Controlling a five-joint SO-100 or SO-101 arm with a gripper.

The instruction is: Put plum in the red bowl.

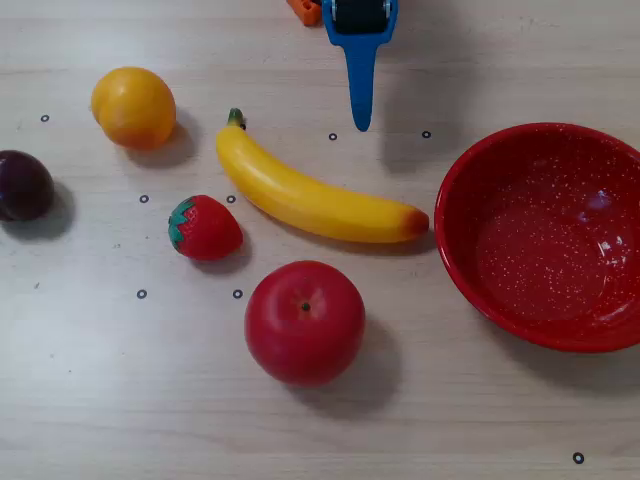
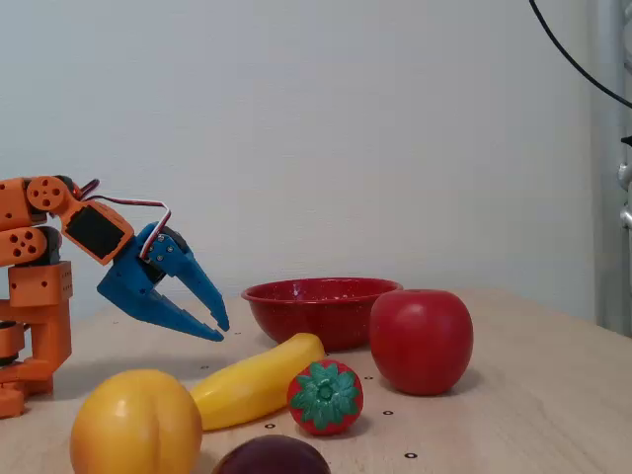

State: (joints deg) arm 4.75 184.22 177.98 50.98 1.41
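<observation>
The plum (image 1: 22, 185) is a small dark purple fruit at the far left edge of the overhead view. In the fixed view it shows at the bottom edge (image 2: 272, 456), partly cut off. The red bowl (image 1: 462, 190) with white speckles stands empty at the right; in the fixed view it sits behind the fruit (image 2: 316, 314). My blue gripper (image 1: 361, 122) reaches in from the top middle of the overhead view. In the fixed view it (image 2: 221, 331) hangs above the table with its tips together and empty, far from the plum.
An orange (image 1: 133, 107), a yellow banana (image 1: 315, 198), a strawberry (image 1: 204, 227) and a big red apple (image 1: 304, 321) lie between the plum and the bowl. The banana lies just below the gripper. The orange arm base (image 2: 35, 296) stands at the left of the fixed view.
</observation>
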